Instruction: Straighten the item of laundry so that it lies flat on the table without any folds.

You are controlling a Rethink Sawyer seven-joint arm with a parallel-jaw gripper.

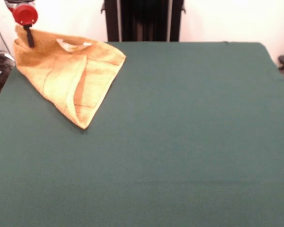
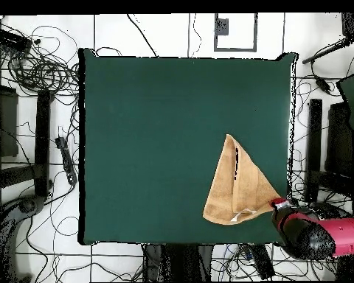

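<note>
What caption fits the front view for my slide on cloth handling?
Sawyer's claw lifts one corner of the folded orange towel at the edge of the green table.

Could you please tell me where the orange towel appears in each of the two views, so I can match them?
Front view: the towel lies in the upper left, a triangle pointing toward the picture's bottom, one corner raised at the gripper.
Overhead view: the towel lies at lower right, its tip pointing up the picture, near the table's right edge.
Shared landmark: the white label loop on the towel's edge nearest the red arm.
</note>
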